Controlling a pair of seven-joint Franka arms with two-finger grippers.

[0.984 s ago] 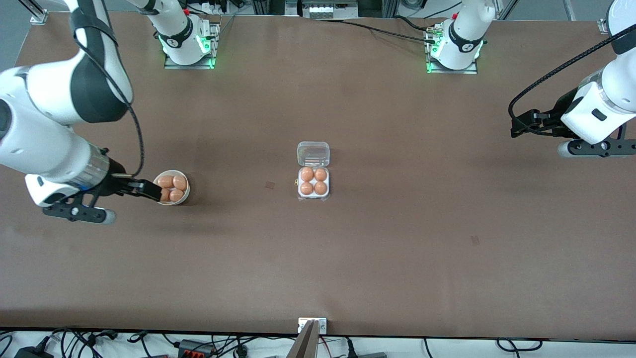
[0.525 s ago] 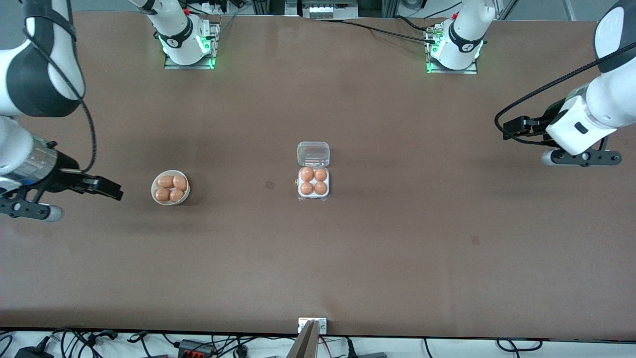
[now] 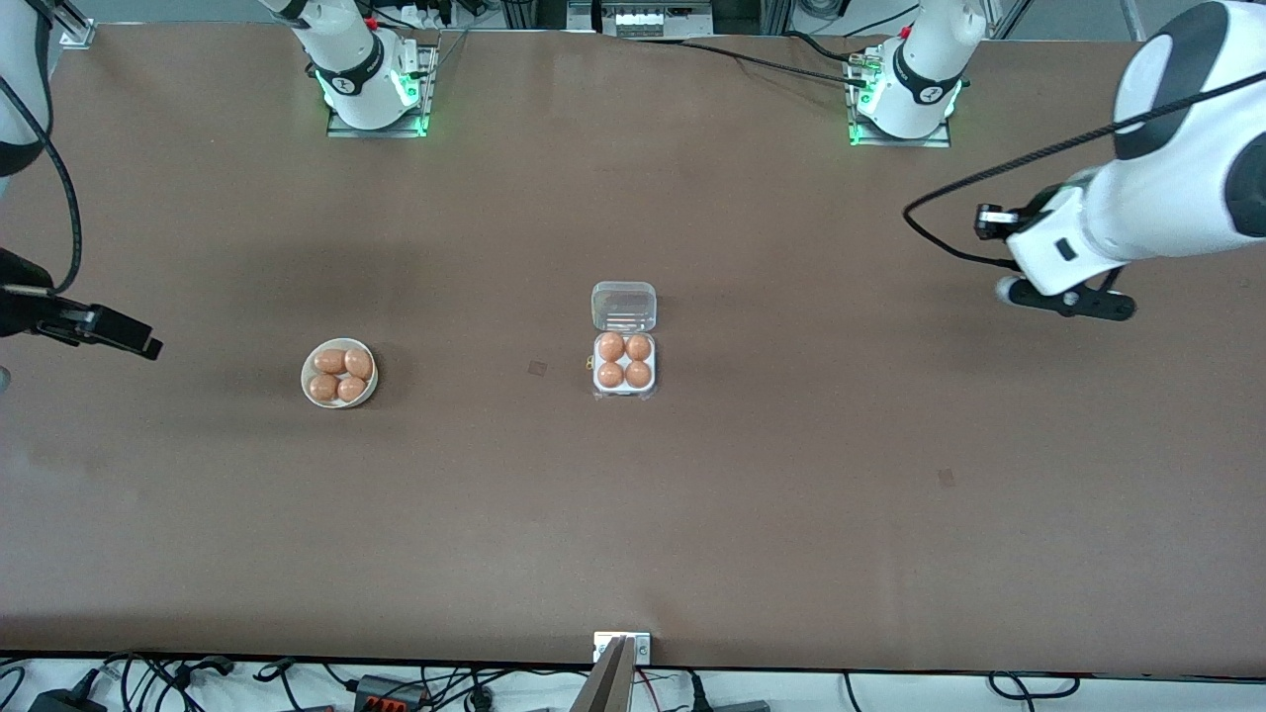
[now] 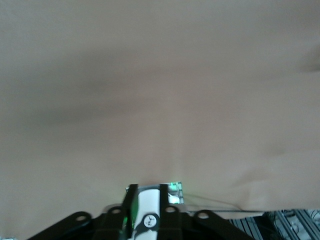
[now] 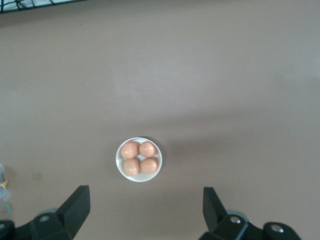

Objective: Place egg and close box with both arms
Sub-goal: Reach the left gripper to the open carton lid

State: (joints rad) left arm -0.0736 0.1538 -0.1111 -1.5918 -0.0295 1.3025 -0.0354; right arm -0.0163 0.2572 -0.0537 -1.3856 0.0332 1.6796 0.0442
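Observation:
The box (image 3: pixel 623 391) sits mid-table, its clear lid (image 3: pixel 623 305) lying open and flat on the side toward the robots' bases. Every cell of its tray holds an orange-brown egg (image 3: pixel 611 347). My right gripper (image 3: pixel 117 334) hangs open and empty over the right arm's end of the table, apart from the white bowl (image 3: pixel 305 376). In the right wrist view the right gripper (image 5: pixel 145 212) stands wide, with the bowl (image 5: pixel 118 161) farther off. My left gripper (image 3: pixel 992 220) hovers over the left arm's end of the table. Its fingers (image 4: pixel 131 200) are drawn close together, with nothing between them.
The round white bowl holds several more eggs (image 3: pixel 339 374) and stands on the right arm's side of the box. Both arm bases (image 3: pixel 371 89) stand along the table edge farthest from the front camera. A small metal bracket (image 3: pixel 621 648) sits at the nearest edge.
My right gripper drew back from the bowl toward the right arm's end of the table, still open. The left arm swung in toward the middle, and its fingers closed together.

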